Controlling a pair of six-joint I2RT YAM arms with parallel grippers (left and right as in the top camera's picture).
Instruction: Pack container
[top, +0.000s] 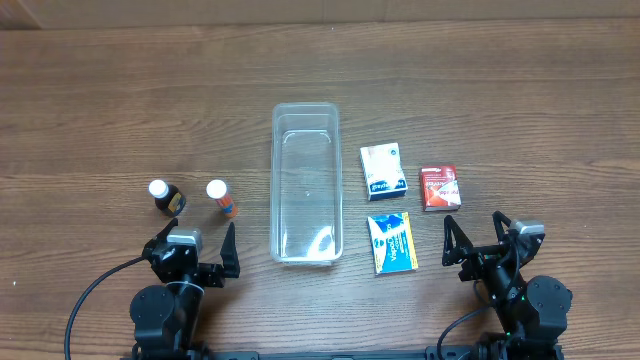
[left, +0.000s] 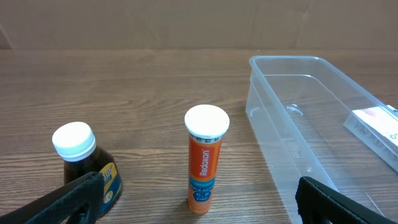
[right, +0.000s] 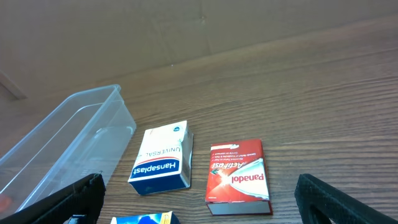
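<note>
On the brown wooden table (top: 520, 90), a dark brown bottle with a white cap (top: 167, 198) stands near an upright orange white-capped Redoxon tube (top: 222, 199). Well apart lie a white-and-blue Hansaplast carton (top: 382, 168), a red Panadol carton (top: 438, 187) and a blue-and-yellow carton (top: 391, 242).

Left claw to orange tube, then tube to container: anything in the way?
Nothing visible. The tube stands upright just ahead of the open left claw. The brown bottle stands apart from it, on the side away from the container, so off both paths.
</note>
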